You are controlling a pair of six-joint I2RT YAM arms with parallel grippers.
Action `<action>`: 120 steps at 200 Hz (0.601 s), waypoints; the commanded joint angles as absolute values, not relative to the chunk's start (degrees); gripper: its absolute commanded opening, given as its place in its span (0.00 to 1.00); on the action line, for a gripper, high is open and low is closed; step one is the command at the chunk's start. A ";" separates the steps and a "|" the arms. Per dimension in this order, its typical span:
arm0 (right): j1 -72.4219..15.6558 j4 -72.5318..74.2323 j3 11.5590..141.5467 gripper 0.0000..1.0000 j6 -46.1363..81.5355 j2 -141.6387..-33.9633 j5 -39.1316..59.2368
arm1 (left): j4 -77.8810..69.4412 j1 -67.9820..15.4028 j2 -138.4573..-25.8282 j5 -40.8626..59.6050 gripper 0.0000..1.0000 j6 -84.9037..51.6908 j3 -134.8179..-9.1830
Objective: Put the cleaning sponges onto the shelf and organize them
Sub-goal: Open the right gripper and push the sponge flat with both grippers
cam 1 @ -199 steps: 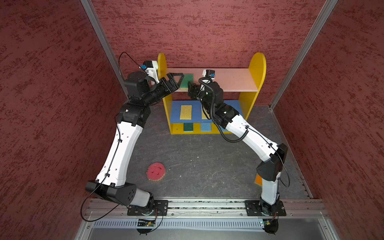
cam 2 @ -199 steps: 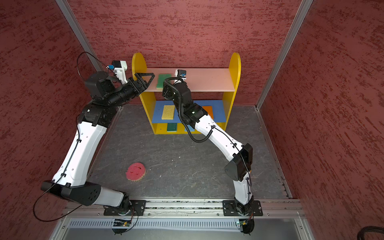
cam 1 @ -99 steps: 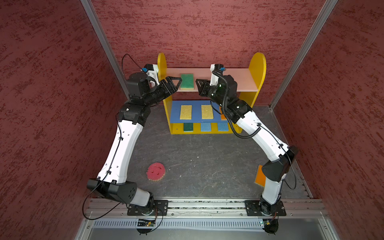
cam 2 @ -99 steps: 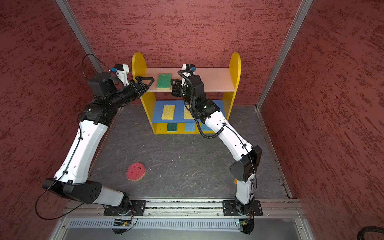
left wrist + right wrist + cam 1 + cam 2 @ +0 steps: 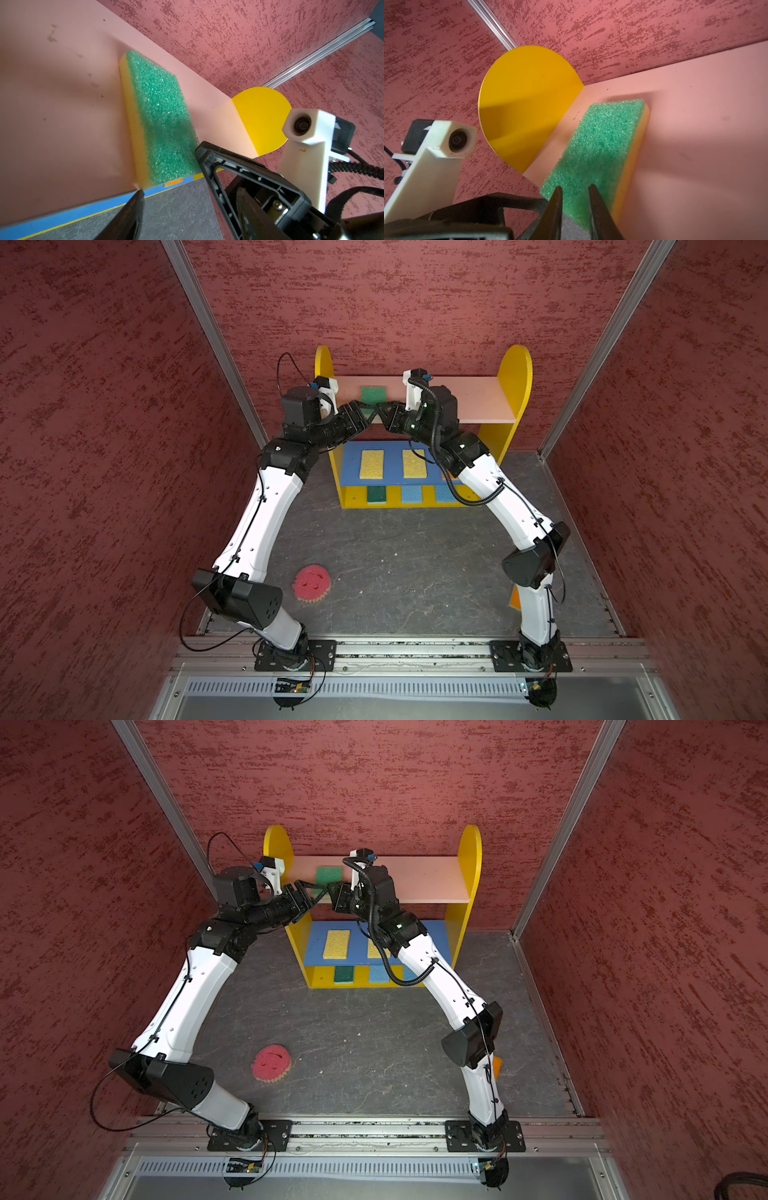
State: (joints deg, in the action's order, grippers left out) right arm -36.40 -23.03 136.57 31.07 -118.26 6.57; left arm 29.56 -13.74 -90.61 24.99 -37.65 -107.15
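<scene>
A green-topped sponge lies flat at the left of the shelf's pink top board, its near end at the front edge. My left gripper is open wide at that end, one fingertip by the sponge's yellow corner. My right gripper meets it there, jaws a narrow gap apart over the sponge, gripping nothing. A round pink sponge lies on the floor.
Two pale yellow sponges lie on the blue middle board. A green sponge and two blue ones sit on the yellow base. An orange sponge shows behind the right arm. Red walls stand close on both sides.
The right gripper narrowed its jaws, moved off to the right, then returned to the green sponge's front end. The left gripper slid right to meet it, jaws somewhat narrower. The sponge stayed put.
</scene>
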 commanded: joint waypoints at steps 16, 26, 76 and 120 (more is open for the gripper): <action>-35.52 -24.83 139.07 0.25 32.91 -120.80 8.70 | 28.81 -13.78 -91.62 24.63 0.69 -36.86 -109.79; -35.26 -24.79 139.66 0.25 33.28 -121.34 8.84 | 28.67 -13.80 -91.92 24.69 0.69 -37.03 -110.04; -34.06 -23.58 140.93 0.26 34.41 -122.83 9.75 | 29.05 -14.05 -93.58 24.76 0.68 -37.07 -111.35; -33.03 -22.26 140.97 0.30 35.68 -123.31 10.61 | 29.26 -14.48 -94.83 24.78 0.67 -37.05 -112.45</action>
State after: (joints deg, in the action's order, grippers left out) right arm -34.30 -21.78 139.98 34.41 -121.64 9.96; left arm 29.54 -13.96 -93.76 24.97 -37.67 -110.72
